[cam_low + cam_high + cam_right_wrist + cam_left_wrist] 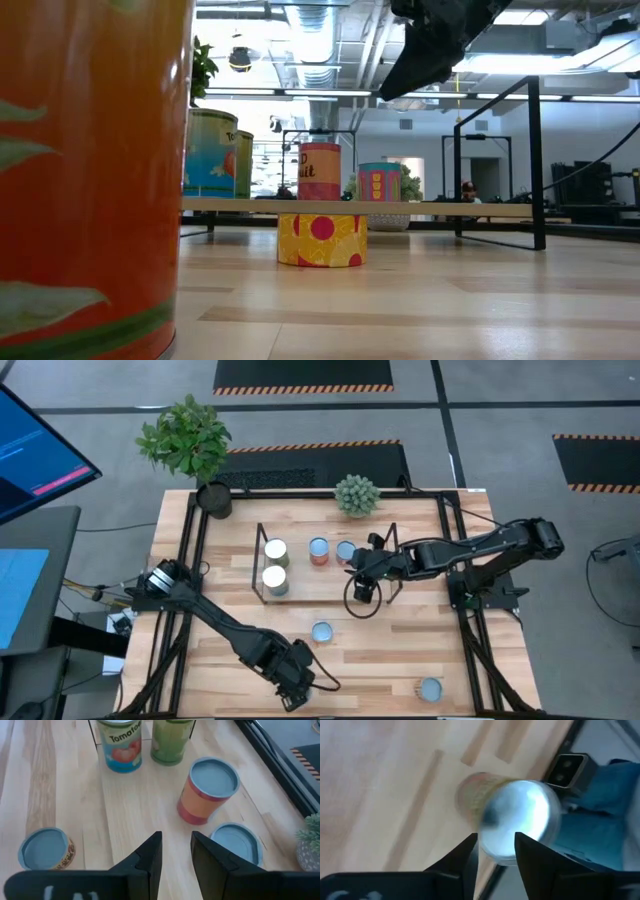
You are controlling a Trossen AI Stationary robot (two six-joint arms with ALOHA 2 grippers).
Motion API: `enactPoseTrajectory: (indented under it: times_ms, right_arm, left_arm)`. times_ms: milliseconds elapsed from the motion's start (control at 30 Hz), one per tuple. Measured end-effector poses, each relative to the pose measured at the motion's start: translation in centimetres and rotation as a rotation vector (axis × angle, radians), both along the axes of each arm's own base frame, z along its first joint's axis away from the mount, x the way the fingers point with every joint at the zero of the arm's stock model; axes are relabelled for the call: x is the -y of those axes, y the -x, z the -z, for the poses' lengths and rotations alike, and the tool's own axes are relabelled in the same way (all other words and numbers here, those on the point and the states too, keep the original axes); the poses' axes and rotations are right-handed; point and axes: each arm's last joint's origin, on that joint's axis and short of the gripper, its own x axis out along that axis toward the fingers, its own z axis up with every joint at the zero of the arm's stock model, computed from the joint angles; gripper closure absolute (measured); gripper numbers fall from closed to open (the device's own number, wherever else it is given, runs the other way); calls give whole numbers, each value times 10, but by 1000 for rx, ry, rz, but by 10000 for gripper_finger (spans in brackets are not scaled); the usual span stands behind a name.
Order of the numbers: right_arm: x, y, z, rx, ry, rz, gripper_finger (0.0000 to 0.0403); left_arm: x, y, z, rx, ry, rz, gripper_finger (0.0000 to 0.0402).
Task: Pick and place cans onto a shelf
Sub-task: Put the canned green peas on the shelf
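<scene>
Bench (400,650): light plank top, both arms over it.

Shelf (300,588): low light-wood board with black wire end frames, lying across the middle of the bench. In the low view it reads as a thin raised board (400,207).

Cans on the shelf, four: two pale-topped cans (276,551) and (275,580) at its left end; a red-orange can (319,551) near mid-shelf; a shorter can (346,550) just beside it on the right. Right wrist view confirms: tomato-label can (119,745), green can (170,739), red-orange can (207,790), short can (235,842).

Cans off the shelf: one squat can (322,631) on the bench in front of the shelf, yellow with red dots in the low view (321,240); one (431,689) near the front right corner; one at the front edge, largely hidden under the left arm in the high view, shown in the left wrist view as a round silvery top (517,817).

Right end effector (362,588): over the shelf, just beside the short can; fingers (145,857) slightly apart, nothing between them, the red-orange can ahead of the tips.

Left end effector (300,685): at the bench's front edge; fingers (465,857) apart, the silvery can top directly beyond the tips, gap aligned with it. Contact cannot be confirmed.
</scene>
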Motion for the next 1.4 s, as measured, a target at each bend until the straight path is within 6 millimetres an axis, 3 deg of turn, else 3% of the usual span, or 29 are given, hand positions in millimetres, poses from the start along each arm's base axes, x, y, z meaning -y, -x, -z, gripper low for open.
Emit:
enactPoseTrajectory:
  times_ms: [733,833,967,1167,1400]
  right_arm:
    - [0,1,1,-25,37,-38,276]
    - [0,1,1,-25,38,-37,276]
    - [0,0,1,-24,38,-38,276]
    - [0,0,1,-25,39,-38,276]
    - [0,0,1,-22,37,-36,276]
  left_arm:
    - [5,-10,20,-27,7,10,285]
    - [4,-11,21,-26,10,16,305]
    - [1,-14,20,-14,11,39,378]
    - [-16,-21,6,-2,-68,108,401]
    - [-56,-22,-38,-74,-199,164,401]
